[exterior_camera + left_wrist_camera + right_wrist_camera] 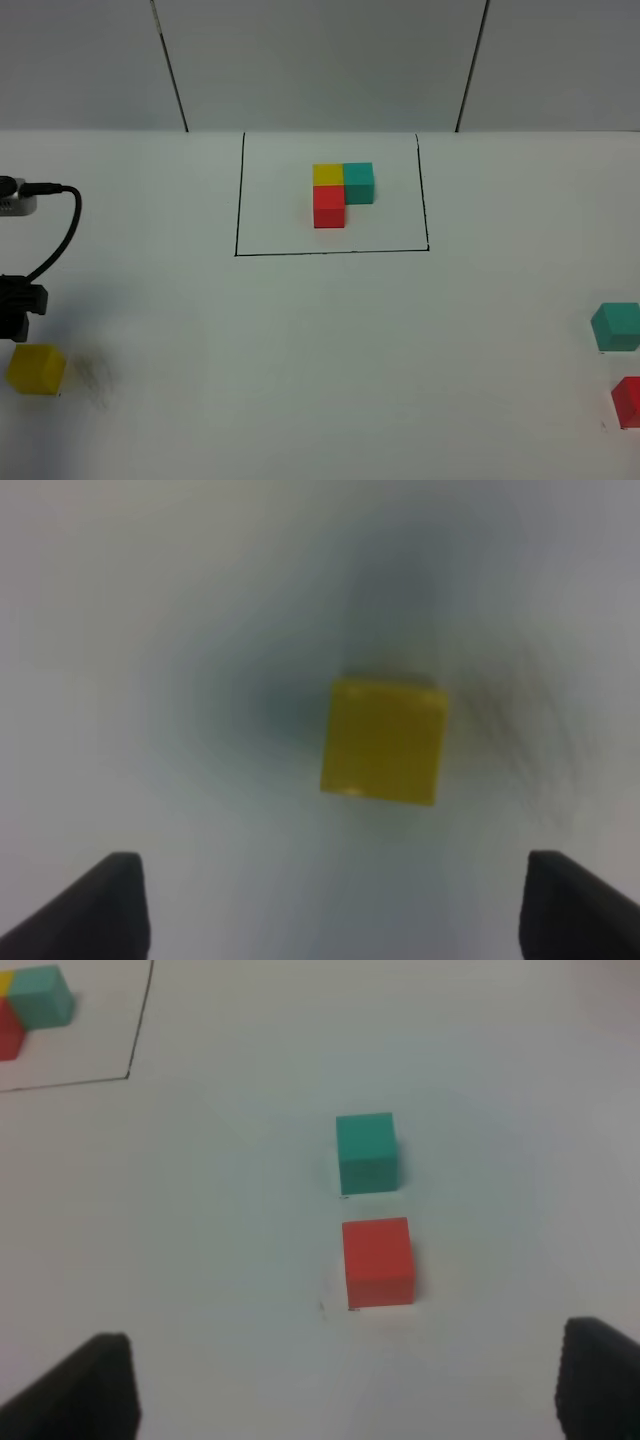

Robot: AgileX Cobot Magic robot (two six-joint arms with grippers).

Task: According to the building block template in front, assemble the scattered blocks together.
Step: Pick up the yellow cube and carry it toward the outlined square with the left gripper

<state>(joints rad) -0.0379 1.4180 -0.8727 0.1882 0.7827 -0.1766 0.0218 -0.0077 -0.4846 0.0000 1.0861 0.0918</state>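
Note:
The building block template (329,207) is a yellow, teal and red trio inside a thin black outline (332,252) at the table's middle back. Of the scattered blocks, the yellow cube (36,368) lies at the front left, free on the table. In the left wrist view the yellow cube (384,740) sits just beyond my left gripper (340,920), which is open and holds nothing. The teal cube (616,326) and red cube (628,400) rest at the right edge. My right gripper (345,1390) hangs open short of the red cube (378,1261) and teal cube (366,1152).
The left arm's black body and cable (24,296) stand at the left edge, just behind the yellow cube. A faint grey smudge (95,378) marks the table beside that cube. Grey wall panels (320,60) close off the back.

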